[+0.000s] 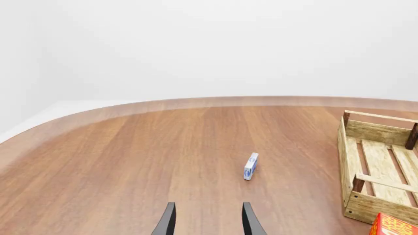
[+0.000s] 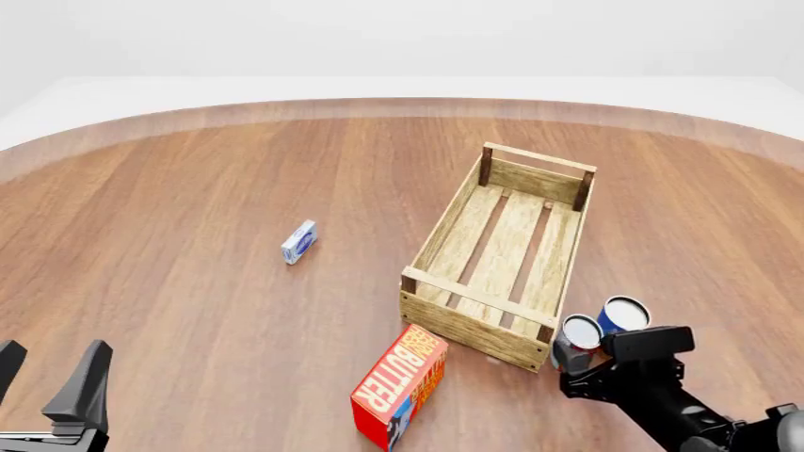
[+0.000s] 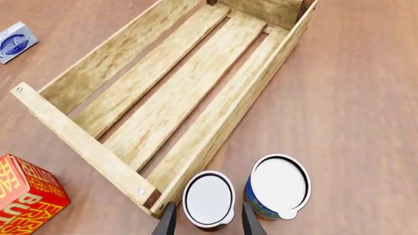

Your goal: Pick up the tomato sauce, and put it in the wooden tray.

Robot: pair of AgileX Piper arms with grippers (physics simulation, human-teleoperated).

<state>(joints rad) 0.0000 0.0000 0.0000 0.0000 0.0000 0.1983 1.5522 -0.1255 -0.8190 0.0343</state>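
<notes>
**Right gripper straddles the sauce can at the tray's corner**

Where the tray (image 2: 503, 254) ends in its near right corner post, we find the sauce (image 3: 208, 199) standing upright on the table (image 2: 201, 226), just beside that post and outside the tray. The blue can (image 3: 279, 186) stands close on the sauce's far side from the tray. Our right gripper (image 3: 207, 220) has a finger on each side of the sauce; we cannot tell whether the fingers press it or only flank it. The butter box (image 2: 399, 385) lies off the tray's near left corner. A small blue-and-white box (image 2: 299, 242) lies well left of the tray. Our left gripper (image 1: 207, 220), far to the tray's left, is spread and holds nothing.
</notes>
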